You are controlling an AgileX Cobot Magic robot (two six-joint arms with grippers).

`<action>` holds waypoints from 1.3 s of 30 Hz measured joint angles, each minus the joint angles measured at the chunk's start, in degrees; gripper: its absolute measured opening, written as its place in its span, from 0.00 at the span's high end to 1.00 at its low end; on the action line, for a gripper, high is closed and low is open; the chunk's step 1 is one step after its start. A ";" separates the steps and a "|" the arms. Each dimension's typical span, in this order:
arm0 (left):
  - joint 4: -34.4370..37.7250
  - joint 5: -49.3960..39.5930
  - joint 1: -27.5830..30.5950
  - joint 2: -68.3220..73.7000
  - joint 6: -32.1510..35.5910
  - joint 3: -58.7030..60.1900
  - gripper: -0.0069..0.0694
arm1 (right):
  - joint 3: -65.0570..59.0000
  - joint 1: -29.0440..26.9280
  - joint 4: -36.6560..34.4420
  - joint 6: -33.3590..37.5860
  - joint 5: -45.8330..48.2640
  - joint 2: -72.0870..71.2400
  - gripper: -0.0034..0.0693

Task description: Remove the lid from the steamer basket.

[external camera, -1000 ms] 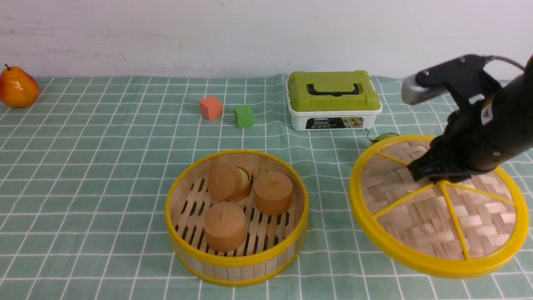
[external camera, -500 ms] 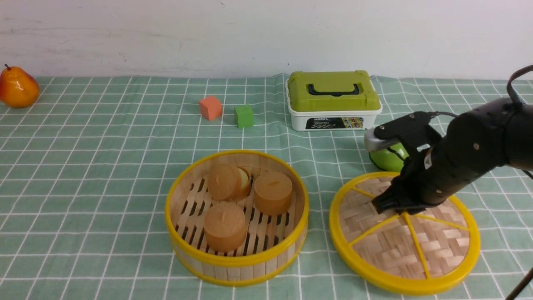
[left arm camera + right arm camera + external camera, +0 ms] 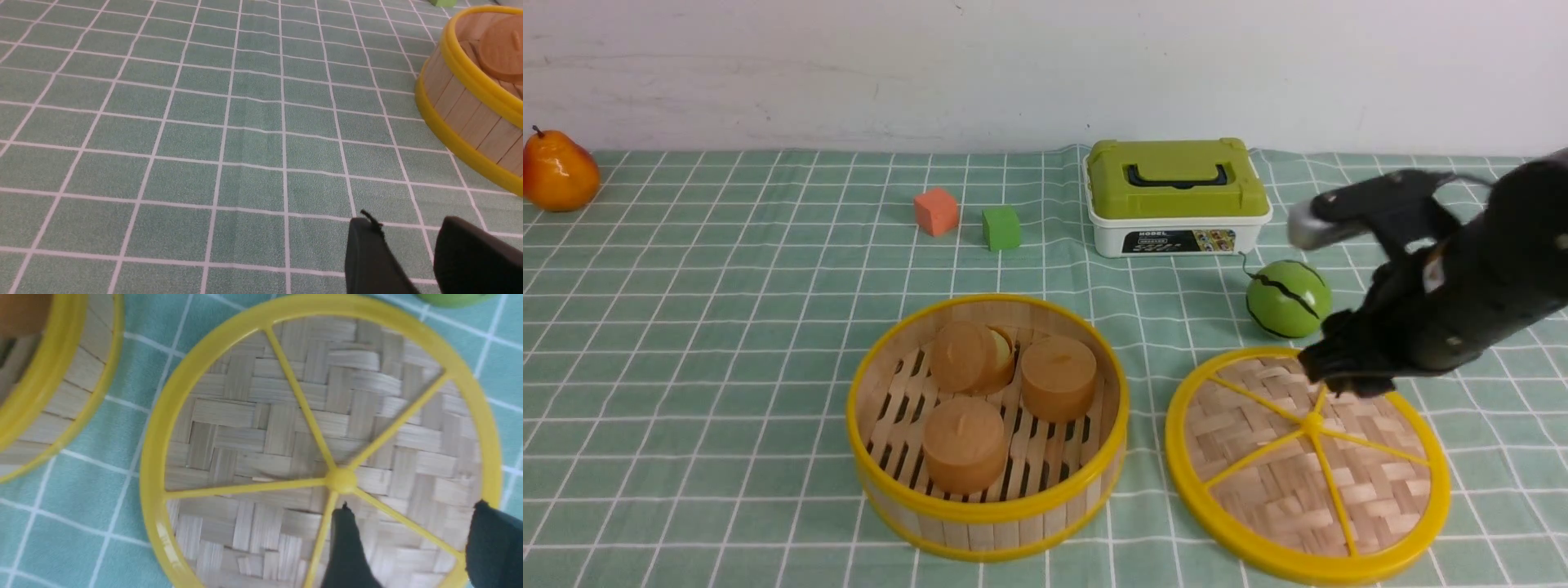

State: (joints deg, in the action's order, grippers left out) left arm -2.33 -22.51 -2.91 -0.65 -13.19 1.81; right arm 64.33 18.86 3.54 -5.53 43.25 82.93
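The lid [image 3: 1307, 465], a woven bamboo disc with a yellow rim and spokes, lies flat on the cloth to the right of the steamer basket [image 3: 987, 425]. It fills the right wrist view [image 3: 318, 449]. The basket is uncovered and holds three brown cylinders. My right gripper [image 3: 1339, 377] is open and empty, raised just above the lid's far edge; its fingers [image 3: 347, 543] stand wide apart over the weave. My left gripper [image 3: 408, 241] is open and empty over bare cloth, to the left of the basket [image 3: 470, 102].
A green striped ball [image 3: 1288, 298] sits just behind the lid. A white box with an olive-green top [image 3: 1176, 196] stands further back. An orange cube [image 3: 935, 211] and a green cube [image 3: 1001, 227] lie mid-table. A pear [image 3: 557, 171] is at the far left.
My right gripper lowered the lid onto the cloth beside the basket, let go of it and rose clear. The green ball behind the lid is now uncovered.
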 joint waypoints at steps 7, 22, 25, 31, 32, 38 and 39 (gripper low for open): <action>0.00 0.00 0.00 0.00 0.00 0.00 0.60 | -4.35 0.00 -1.79 0.00 2.69 -21.66 0.52; 0.00 0.00 0.00 0.00 0.00 0.00 0.60 | -23.30 0.00 0.22 -5.81 2.22 -55.52 0.98; 0.00 0.00 0.00 0.00 0.00 0.00 0.60 | -23.30 0.00 1.12 -6.00 1.52 -55.57 0.98; 0.00 0.00 0.00 0.00 0.00 0.00 0.60 | -23.42 0.00 1.17 -6.00 1.38 -55.57 0.98; 0.00 0.00 0.00 0.00 0.00 0.00 0.60 | -23.54 0.00 1.17 -6.00 1.38 -55.57 0.98; 0.00 0.00 0.00 0.00 0.00 0.00 0.60 | -23.55 0.00 1.17 -6.00 1.38 -55.57 0.97; 0.00 0.00 0.00 0.00 0.00 0.00 0.60 | -23.60 0.00 1.17 -6.00 1.38 -55.57 0.97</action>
State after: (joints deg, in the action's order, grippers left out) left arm -2.33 -22.51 -2.91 -0.65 -13.19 1.81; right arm 40.73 18.86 4.71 -11.53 44.63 27.36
